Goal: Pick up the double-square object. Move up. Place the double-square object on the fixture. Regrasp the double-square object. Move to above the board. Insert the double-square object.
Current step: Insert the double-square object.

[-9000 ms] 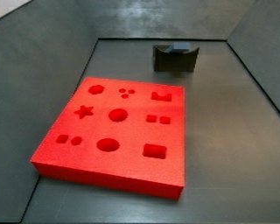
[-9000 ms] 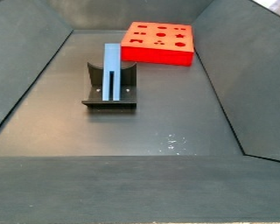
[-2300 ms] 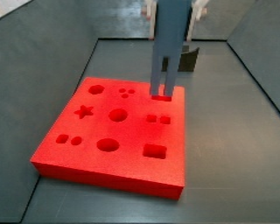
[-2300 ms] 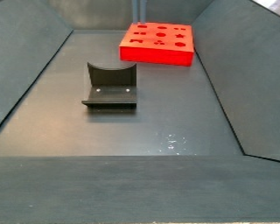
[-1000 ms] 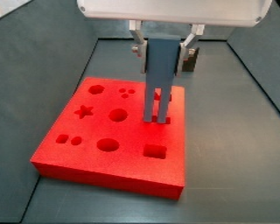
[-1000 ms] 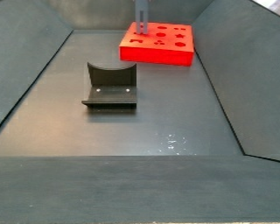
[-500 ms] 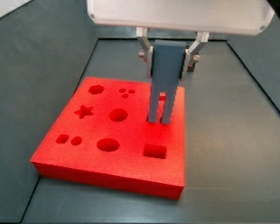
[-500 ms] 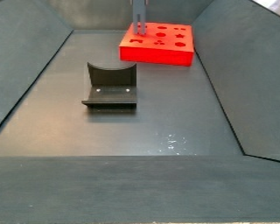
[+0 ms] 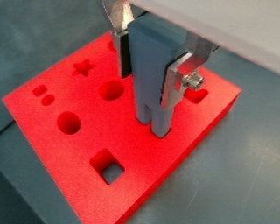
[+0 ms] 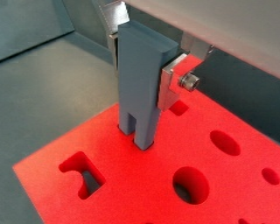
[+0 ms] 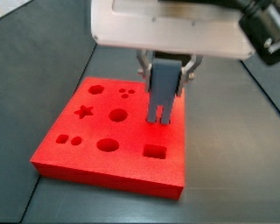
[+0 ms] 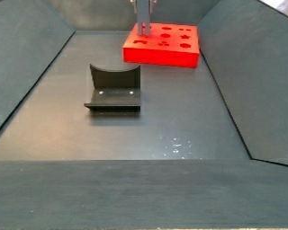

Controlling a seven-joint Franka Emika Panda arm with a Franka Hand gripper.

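Gripper (image 11: pixel 164 70) has descended since 0.5 s ago; jaws pinch the stiff, light double-square object (image 10: pixel 140 83) at its upper end, 2 prongs entering board (image 11: pixel 108 162).

1 board (image 11: pixel 73 144), 1 double-square object (image 11: pixel 163 87), 1 fixture (image 12: pixel 112 88), 1 tool (image 11: pixel 164 70) over board.

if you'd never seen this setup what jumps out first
The bright red board, full of shaped cutouts, lies on the dark floor. Over it the gripper holds a slate-blue bar upright, its jaws shut on it and its two prongs at the board's surface. Apart from the board, the dark fixture stands bare.
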